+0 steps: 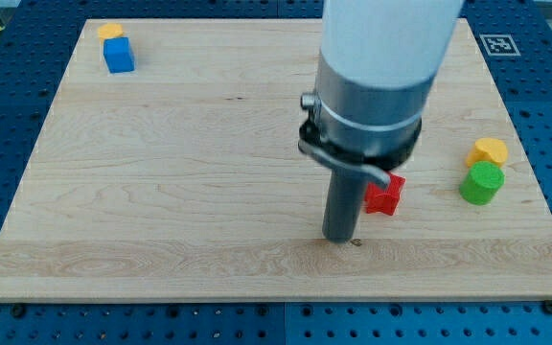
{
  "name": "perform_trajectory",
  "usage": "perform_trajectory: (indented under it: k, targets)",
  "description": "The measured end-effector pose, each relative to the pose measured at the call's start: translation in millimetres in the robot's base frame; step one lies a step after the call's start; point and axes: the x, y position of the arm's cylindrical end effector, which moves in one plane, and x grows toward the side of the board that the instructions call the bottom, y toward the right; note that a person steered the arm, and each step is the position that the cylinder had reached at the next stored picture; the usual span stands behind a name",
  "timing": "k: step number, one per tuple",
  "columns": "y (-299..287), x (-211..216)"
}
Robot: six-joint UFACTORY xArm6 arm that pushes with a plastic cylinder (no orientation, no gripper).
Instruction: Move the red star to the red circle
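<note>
The red star [385, 195] lies on the wooden board right of centre, partly hidden behind the rod. My tip [339, 238] rests on the board just to the left of and slightly below the red star, close to it; I cannot tell if they touch. No red circle shows in the view; the arm's wide body hides part of the board's top middle.
A blue cube [119, 55] with a yellow block [110, 32] behind it sits at the top left. A green cylinder [481, 182] and a yellow block [489, 150] sit at the right. The wooden board [161, 192] lies on a blue perforated table.
</note>
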Motion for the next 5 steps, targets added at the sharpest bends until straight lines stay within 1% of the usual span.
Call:
perform_trajectory:
  k: [1,4,5]
  targets:
    - [12.2,24.8]
    - [13.4,-88.6]
    - [6.1,-81.5]
